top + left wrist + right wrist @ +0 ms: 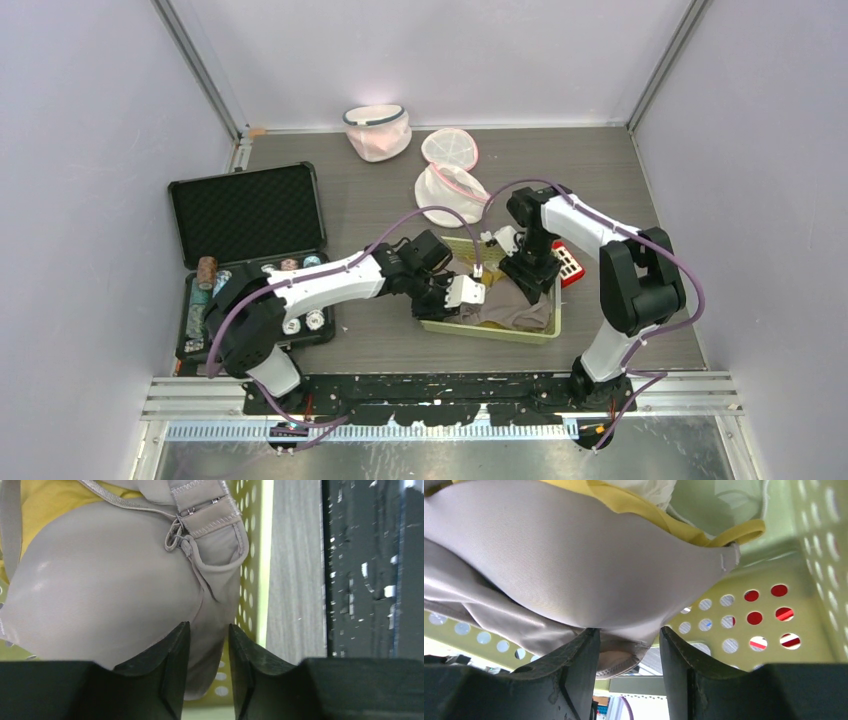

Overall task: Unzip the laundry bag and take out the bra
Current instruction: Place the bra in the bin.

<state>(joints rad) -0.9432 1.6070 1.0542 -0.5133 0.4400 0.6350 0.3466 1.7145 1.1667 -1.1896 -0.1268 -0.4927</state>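
Observation:
A taupe bra (515,310) lies in a yellow-green perforated tray (492,333) between the two arms. My left gripper (478,296) reaches in from the tray's left. In the left wrist view its fingers (172,650) stand apart with the bra's fabric (110,585) lying loose beyond and between the tips. My right gripper (523,280) comes down from the tray's far side, jaws apart (629,632), with a bra cup (574,565) resting across its fingertips. Yellow fabric (634,505) lies beyond it. A white mesh laundry bag (450,180) lies open at the back.
A second white bag (378,131) with a grey rim sits near the back wall. An open black case (245,215) with small spools (205,272) stands at the left. A red object (568,262) lies just right of the tray. Walls close in on three sides.

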